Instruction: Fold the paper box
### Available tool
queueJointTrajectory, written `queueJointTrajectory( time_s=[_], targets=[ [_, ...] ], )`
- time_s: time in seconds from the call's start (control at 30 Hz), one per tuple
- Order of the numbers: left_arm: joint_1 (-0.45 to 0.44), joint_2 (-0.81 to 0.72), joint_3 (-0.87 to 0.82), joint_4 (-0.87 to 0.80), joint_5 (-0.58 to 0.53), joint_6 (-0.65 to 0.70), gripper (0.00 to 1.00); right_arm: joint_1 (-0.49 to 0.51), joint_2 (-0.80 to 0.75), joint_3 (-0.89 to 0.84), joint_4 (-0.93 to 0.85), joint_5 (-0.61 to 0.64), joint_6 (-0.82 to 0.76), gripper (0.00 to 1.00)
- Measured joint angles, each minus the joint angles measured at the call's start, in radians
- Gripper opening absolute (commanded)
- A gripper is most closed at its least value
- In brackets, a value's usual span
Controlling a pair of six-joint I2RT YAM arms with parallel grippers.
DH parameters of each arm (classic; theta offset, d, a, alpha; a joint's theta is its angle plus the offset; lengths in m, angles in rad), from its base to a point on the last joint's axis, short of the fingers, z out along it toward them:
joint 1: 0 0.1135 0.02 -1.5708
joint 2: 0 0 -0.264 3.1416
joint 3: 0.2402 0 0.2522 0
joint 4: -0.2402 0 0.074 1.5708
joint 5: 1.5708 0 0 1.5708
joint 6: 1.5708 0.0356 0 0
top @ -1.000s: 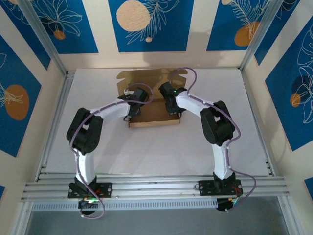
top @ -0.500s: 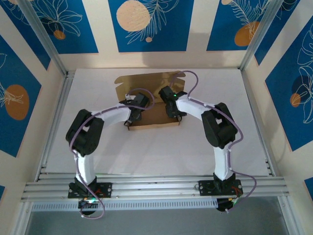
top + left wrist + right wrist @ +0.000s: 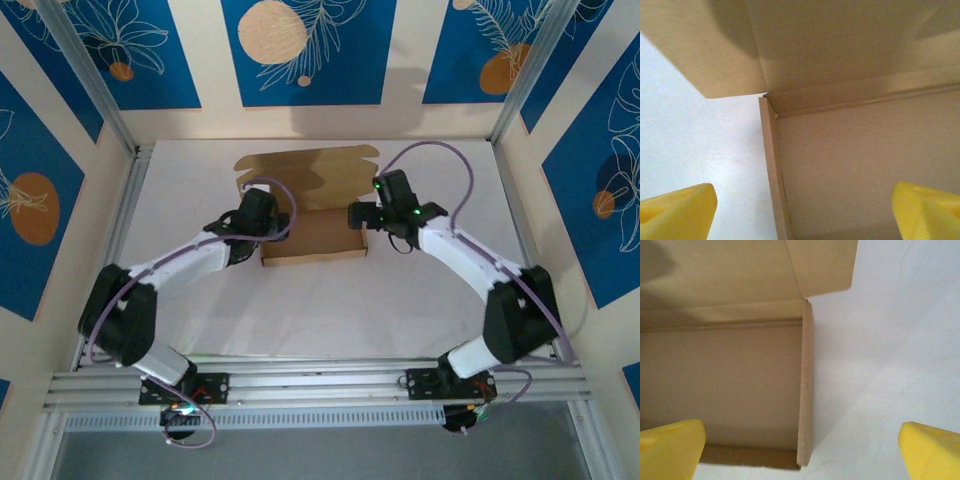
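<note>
Left arm (image 3: 185, 262) and right arm (image 3: 465, 262): white shells, black joint housings, a lilac cable (image 3: 440, 148) looped along each. Green light (image 3: 377, 184) on the right wrist. Pincer fingers (image 3: 677, 210) bright yellow, wedge-shaped.

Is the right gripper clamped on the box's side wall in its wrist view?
No: the right gripper has its yellow fingers spread wide, and the side wall of the paper box stands untouched between them.

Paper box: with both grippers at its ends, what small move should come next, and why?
Probably keep lifting the left gripper and right gripper, both open, clear of the side walls of the paper box and move them to the raised lid: each straddles one wall, and the lid is not yet folded over.
</note>
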Motion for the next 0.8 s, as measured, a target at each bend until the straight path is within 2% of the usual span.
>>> queueJointTrajectory(
  time_s=[0.13,0.23,0.37,0.57,0.67,0.8],
  targets=[
    [0.009,-0.196,-0.135,0.121,0.076,0.134,0.93,-0.062,-0.157,-0.049,0.118,-0.076,-0.052,0.98],
    [0.065,-0.266,-0.161,0.197,0.155,0.202,0.94,-0.116,-0.210,-0.081,0.285,-0.097,-0.108,0.92],
    [0.196,-0.236,-0.153,0.297,0.256,0.284,0.95,-0.170,-0.184,-0.102,0.430,-0.194,-0.226,0.91],
    [0.362,-0.086,-0.086,0.369,0.471,0.331,0.91,-0.248,-0.030,-0.040,0.453,-0.425,-0.418,0.92],
    [0.421,-0.020,-0.043,0.396,0.562,0.327,0.91,-0.275,0.051,0.013,0.435,-0.480,-0.494,0.94],
    [0.454,0.047,-0.003,0.460,0.671,0.317,0.87,-0.290,0.155,0.084,0.418,-0.536,-0.583,0.96]
  ],
)
